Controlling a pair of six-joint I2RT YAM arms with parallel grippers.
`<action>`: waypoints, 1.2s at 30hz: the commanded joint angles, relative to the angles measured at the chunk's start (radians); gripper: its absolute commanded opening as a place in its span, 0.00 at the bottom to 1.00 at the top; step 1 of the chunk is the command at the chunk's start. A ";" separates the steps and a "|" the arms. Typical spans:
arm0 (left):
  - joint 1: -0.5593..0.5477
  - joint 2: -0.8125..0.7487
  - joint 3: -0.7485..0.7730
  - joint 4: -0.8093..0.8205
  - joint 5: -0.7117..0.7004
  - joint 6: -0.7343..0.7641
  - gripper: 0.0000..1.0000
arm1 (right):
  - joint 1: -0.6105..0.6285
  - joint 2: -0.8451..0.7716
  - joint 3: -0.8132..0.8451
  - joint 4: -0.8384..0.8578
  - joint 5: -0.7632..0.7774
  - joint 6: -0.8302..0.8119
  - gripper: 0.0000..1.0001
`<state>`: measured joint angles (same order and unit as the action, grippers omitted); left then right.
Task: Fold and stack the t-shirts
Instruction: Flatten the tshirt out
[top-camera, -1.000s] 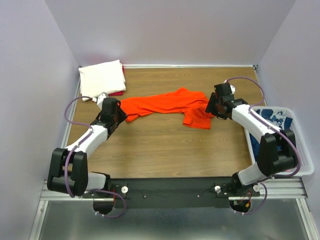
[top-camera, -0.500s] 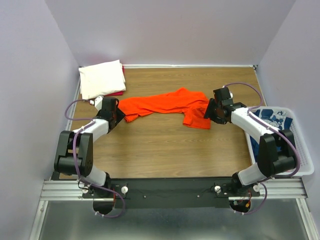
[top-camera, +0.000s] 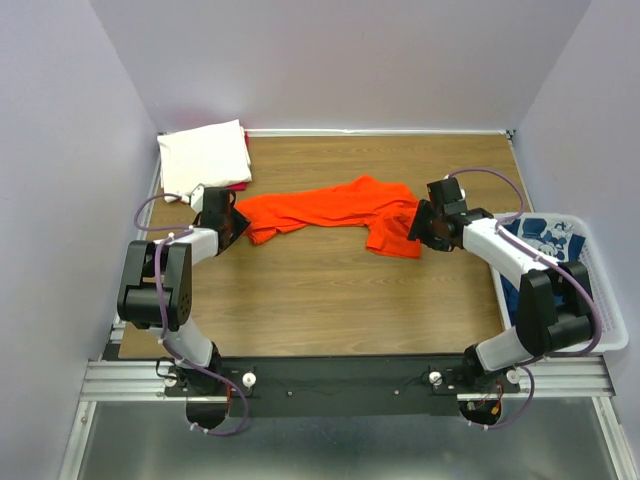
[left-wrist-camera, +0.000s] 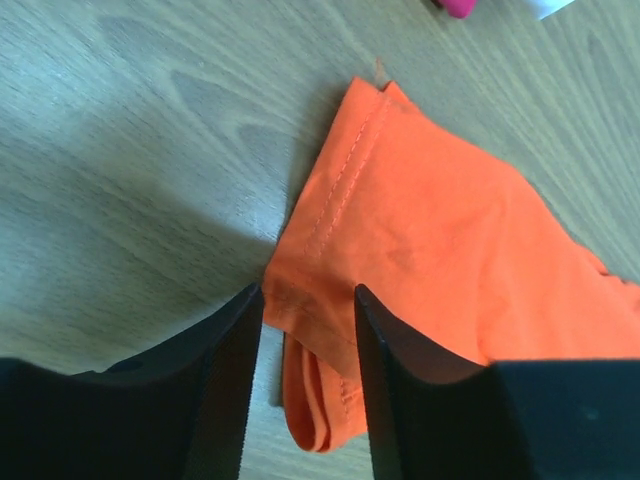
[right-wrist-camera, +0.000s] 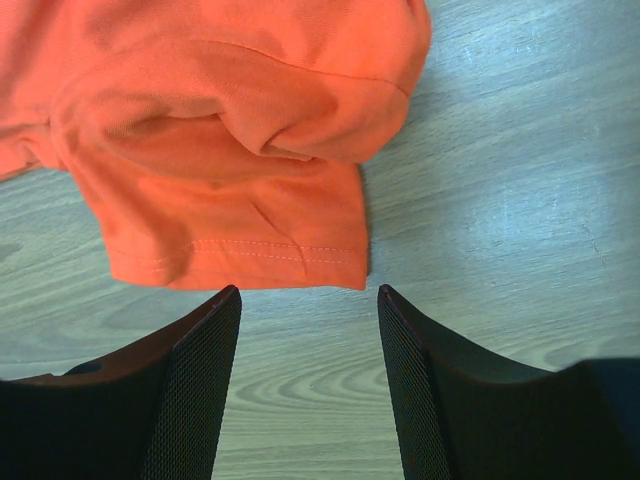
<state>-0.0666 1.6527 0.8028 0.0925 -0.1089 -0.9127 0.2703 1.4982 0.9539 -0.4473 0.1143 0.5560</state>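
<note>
The orange t-shirt (top-camera: 335, 212) lies crumpled and stretched in a band on the wood, left of the white basket (top-camera: 610, 300). At its end farthest from the basket, the left gripper (left-wrist-camera: 305, 300) has its jaws a little apart astride a hemmed corner, cloth between them but not pinched. At the end nearest the basket, the right gripper (right-wrist-camera: 308, 292) stands wide open and holds nothing, the sleeve hem just beyond its tips.

The likely trouble: the left corner is doubled under, so closing may catch two layers or only the stitched lip, which could slip out. The right jaws sit short of the hem and may close on bare wood. Uneven grips would twist the shirt rather than spread it, or drag it toward the folded cream-white shirt (top-camera: 205, 158), far left of the basket
</note>
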 joint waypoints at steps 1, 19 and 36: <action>0.007 0.024 0.012 0.026 0.032 -0.012 0.44 | 0.000 -0.020 -0.021 0.018 -0.021 -0.008 0.64; 0.027 -0.128 0.032 -0.082 0.008 0.069 0.00 | 0.000 0.020 -0.058 0.071 -0.048 0.041 0.64; 0.031 -0.235 0.016 -0.091 0.044 0.138 0.00 | 0.000 0.112 -0.118 0.159 0.028 0.087 0.53</action>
<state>-0.0456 1.4460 0.8116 0.0093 -0.0811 -0.8131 0.2703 1.5703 0.8566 -0.3485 0.1020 0.6186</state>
